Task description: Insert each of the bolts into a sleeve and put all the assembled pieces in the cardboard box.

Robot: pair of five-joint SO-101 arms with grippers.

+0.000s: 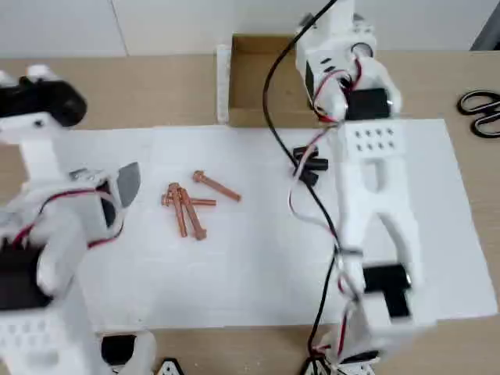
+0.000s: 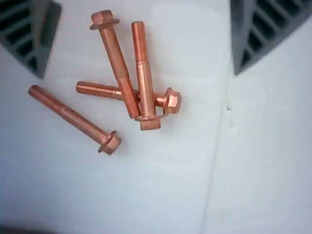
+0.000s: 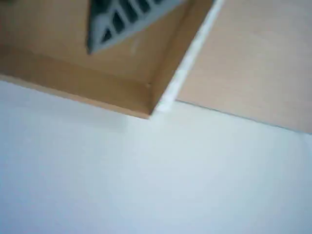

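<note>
Several copper bolts (image 1: pixel 190 205) lie in a loose pile on the white sheet (image 1: pixel 258 273), left of centre. In the left wrist view the bolts (image 2: pixel 131 92) lie crossed over one another, and one lies apart. My left gripper (image 2: pixel 139 72) hangs open above them with nothing between its fingers (image 2: pixel 29 34). In the high view it sits just left of the pile (image 1: pixel 129 181). Black sleeves (image 1: pixel 309 164) lie beside the right arm. My right gripper (image 3: pixel 122 22) hovers over the cardboard box (image 3: pixel 73 78), which stands at the back (image 1: pixel 254 86).
Black scissors (image 1: pixel 480 109) lie on the wooden table at the far right. A white strip (image 1: pixel 223 82) runs along the box's left side. The right arm and its cables cross the sheet's right half. The sheet's front middle is bare.
</note>
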